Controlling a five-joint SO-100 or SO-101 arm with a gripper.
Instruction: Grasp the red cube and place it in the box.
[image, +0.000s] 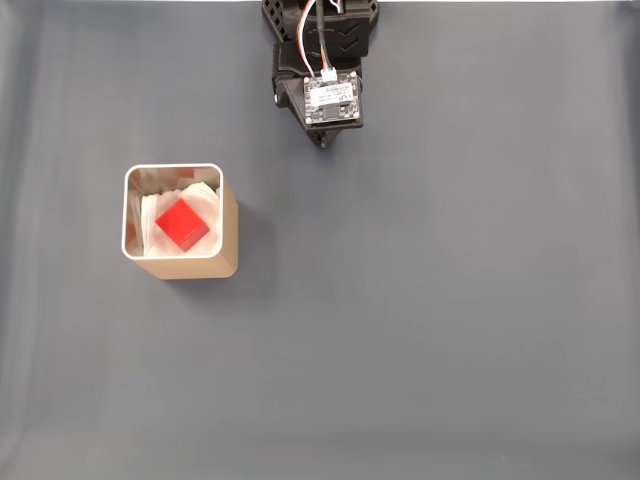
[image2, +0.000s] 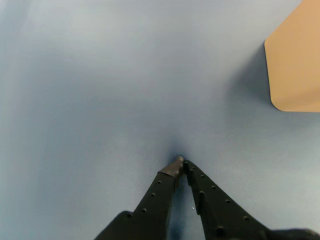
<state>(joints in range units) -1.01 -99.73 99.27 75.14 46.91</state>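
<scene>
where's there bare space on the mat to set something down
Nearly everywhere. In the fixed view the grey mat is bare right of the box and along the bottom. Crowded only at the box, holding the red cube, and under the arm at top centre.

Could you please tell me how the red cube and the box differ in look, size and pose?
The cube is bright red and solid; the box is tan, open-topped, with a pale rim and white lining. The cube is much smaller, taking up roughly half the box's opening. In the fixed view the cube sits turned like a diamond, while the box's sides run square with the picture. Both have a square outline, and the cube lies inside the box.
</scene>
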